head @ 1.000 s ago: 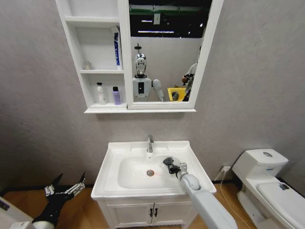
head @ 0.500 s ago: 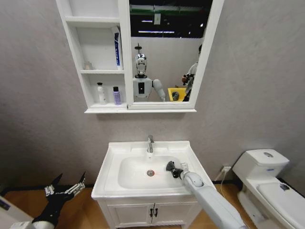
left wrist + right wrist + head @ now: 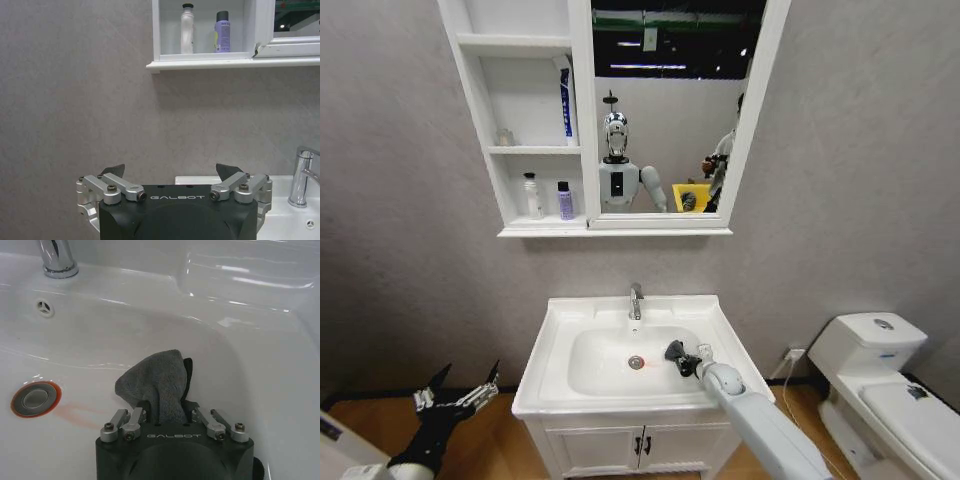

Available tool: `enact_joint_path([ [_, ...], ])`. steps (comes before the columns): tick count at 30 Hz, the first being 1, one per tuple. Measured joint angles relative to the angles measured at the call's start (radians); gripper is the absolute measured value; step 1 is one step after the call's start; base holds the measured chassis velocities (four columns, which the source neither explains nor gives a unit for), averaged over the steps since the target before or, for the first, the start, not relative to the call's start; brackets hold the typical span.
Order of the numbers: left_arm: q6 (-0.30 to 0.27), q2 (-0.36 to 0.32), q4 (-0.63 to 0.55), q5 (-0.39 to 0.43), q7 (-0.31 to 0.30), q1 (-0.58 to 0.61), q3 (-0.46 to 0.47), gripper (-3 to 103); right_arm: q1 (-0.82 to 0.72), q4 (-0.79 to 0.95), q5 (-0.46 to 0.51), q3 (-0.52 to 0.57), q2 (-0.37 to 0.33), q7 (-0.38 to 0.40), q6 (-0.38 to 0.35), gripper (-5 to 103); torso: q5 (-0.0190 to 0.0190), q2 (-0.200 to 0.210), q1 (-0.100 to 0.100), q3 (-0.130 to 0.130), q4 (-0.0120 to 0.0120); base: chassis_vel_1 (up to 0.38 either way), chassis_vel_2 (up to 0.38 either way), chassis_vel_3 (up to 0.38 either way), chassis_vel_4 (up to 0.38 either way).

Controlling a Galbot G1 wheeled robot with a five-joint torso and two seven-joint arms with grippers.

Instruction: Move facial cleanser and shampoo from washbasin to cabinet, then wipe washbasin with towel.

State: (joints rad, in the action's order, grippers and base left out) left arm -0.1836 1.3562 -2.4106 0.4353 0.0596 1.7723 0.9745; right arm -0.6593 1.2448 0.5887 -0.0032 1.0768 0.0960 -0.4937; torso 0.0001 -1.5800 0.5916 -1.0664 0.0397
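My right gripper [image 3: 162,407] is partly open around the dark grey towel [image 3: 157,382], pressing it against the right inner slope of the washbasin [image 3: 555,330] bowl. In the head view the towel [image 3: 674,351] lies right of the round drain [image 3: 636,362]. A faint reddish smear [image 3: 75,412] runs beside the drain [image 3: 35,398]. On the cabinet's [image 3: 480,110] lowest shelf stand a white bottle [image 3: 531,195] and a purple bottle [image 3: 564,200]; I cannot tell which is the facial cleanser or the shampoo. My left gripper [image 3: 455,395] hangs open, low and left of the basin.
The chrome tap [image 3: 635,300] stands at the back of the bowl. A blue-and-white tube [image 3: 565,100] leans on the middle shelf beside the mirror [image 3: 670,110]. A white toilet [image 3: 880,370] sits to the right. The vanity doors [image 3: 640,445] are shut below.
My right gripper has slid the towel a little toward the bowl's front, then slightly back toward the drain. The left arm has not moved.
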Motion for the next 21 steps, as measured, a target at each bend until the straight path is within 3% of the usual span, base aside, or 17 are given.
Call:
enact_joint_path([
  [8, 0.0, 0.0, 0.0, 0.0, 0.0, 0.0, 0.0, 100, -0.005, 0.008, -0.021, -0.003, -0.008, -0.004, 0.017, 61, -0.0001, 0.0, 0.0, 0.0, -0.0003, 0.0, 0.0, 0.0, 0.0],
  [10, 0.0, 0.0, 0.0, 0.0, 0.0, 0.0, 0.0, 100, -0.005, -0.005, -0.037, 0.004, 0.012, -0.01, 0.026, 71, -0.0003, 0.0, 0.0, 0.0, -0.0001, 0.0, 0.0, 0.0, 0.0],
  [11, 0.0, 0.0, 0.0, 0.0, 0.0, 0.0, 0.0, 100, -0.005, -0.005, -0.037, 0.004, 0.012, -0.01, 0.026, 71, -0.0003, 0.0, 0.0, 0.0, -0.0001, 0.0, 0.0, 0.0, 0.0],
  [12, 0.0, 0.0, 0.0, 0.0, 0.0, 0.0, 0.0, 100, -0.004, -0.017, -0.046, 0.008, 0.03, -0.015, 0.03, 83, 0.0, 0.0, 0.0, 0.0, -0.0002, 0.0, 0.0, 0.0, 0.0],
  [13, 0.0, 0.0, 0.0, 0.0, 0.0, 0.0, 0.0, 100, -0.004, -0.017, -0.046, 0.008, 0.03, -0.015, 0.03, 83, 0.0, 0.0, 0.0, 0.0, -0.0002, 0.0, 0.0, 0.0, 0.0],
  [15, 0.0, 0.0, 0.0, 0.0, 0.0, 0.0, 0.0, 100, -0.001, -0.031, -0.062, 0.002, 0.044, -0.026, 0.038, 93, -0.0003, 0.0, 0.0, 0.0, 0.0, 0.0, 0.0, 0.0, 0.0],
  [21, 0.0, 0.0, 0.0, 0.0, 0.0, 0.0, 0.0, 100, 0.017, -0.035, -0.065, -0.025, 0.057, -0.028, 0.04, 100, -0.0002, 0.0, 0.0, 0.0, 0.0, 0.0, 0.0, 0.0, 0.0],
])
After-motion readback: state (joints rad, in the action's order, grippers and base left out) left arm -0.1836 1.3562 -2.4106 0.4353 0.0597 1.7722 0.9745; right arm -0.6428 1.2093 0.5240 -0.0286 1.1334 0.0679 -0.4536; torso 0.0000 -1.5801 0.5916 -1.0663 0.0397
